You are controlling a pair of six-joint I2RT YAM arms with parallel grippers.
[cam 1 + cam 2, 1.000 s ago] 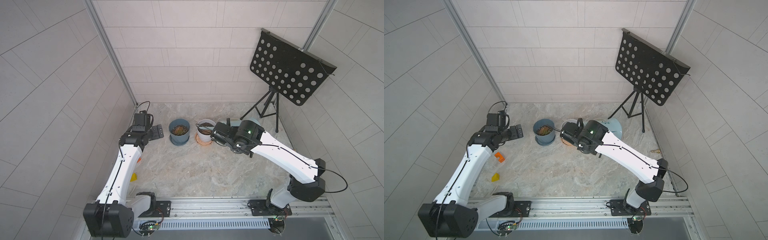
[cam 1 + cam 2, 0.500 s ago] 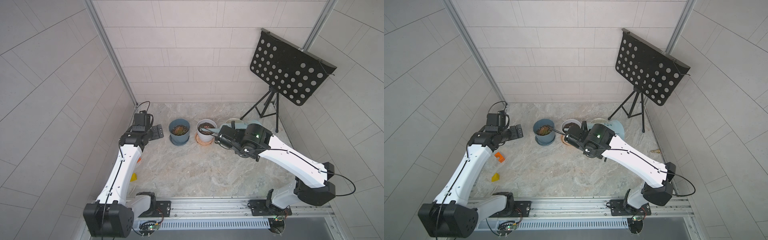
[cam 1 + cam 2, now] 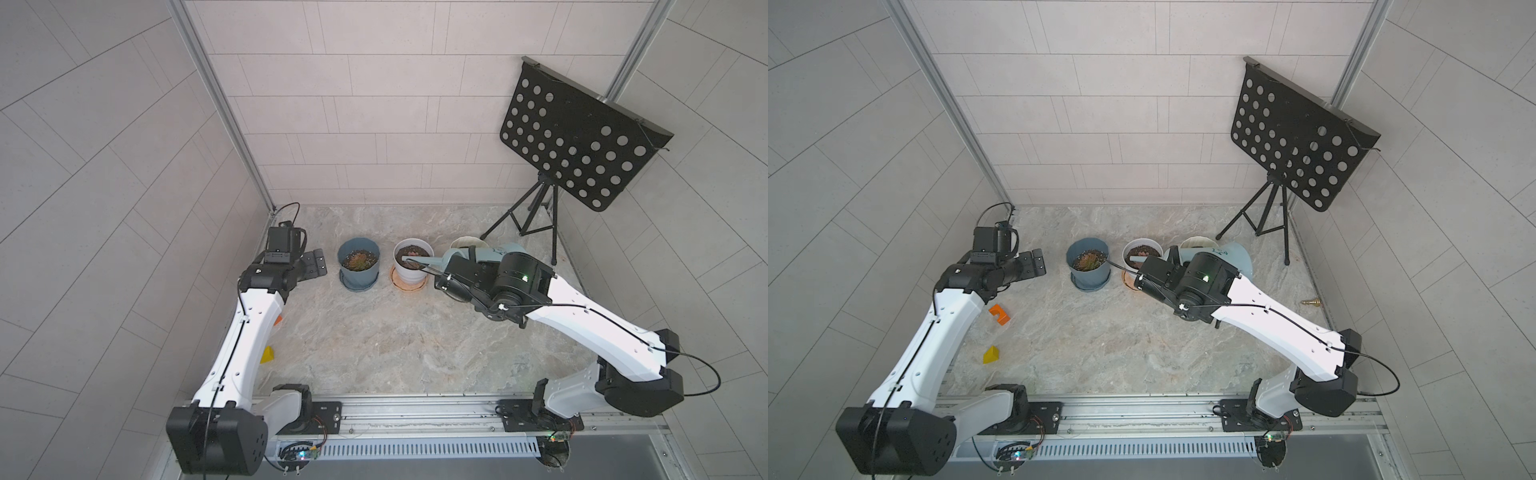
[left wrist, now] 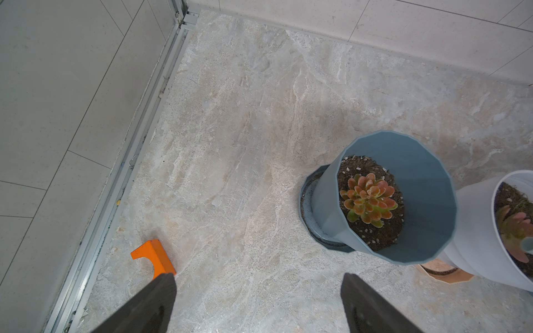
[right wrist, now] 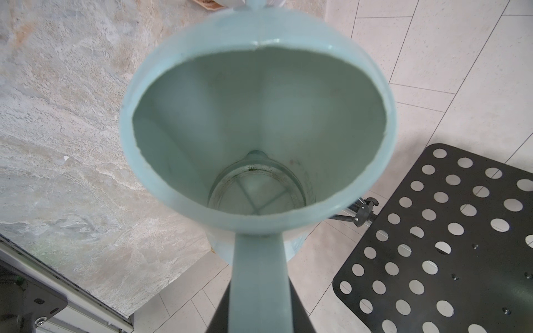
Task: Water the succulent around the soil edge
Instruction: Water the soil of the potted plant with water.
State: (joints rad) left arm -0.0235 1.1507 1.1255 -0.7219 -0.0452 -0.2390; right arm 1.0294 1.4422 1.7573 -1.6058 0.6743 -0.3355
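1. Succulent being watered: a pinkish rosette in the white pot. The pot stands on an orange saucer at the back of the tabletop, just beside a blue pot with its own plant.
2. Right fingers are clamped tight on the handle of the pale blue watering can. The can is tipped toward the white pot.
3. Spout: the tip sits over the soil near the pot's rim. Whether it clears the leaves cannot be told.
4. Left fingers are spread wide and empty, hovering beside the blue pot.
5. Step in hand, by judgement: pouring at the soil edge. Flow cannot be confirmed.
6. Next move calls for carrying the spout round the rim at a steady tilt, clear of the leaves and the pot wall.
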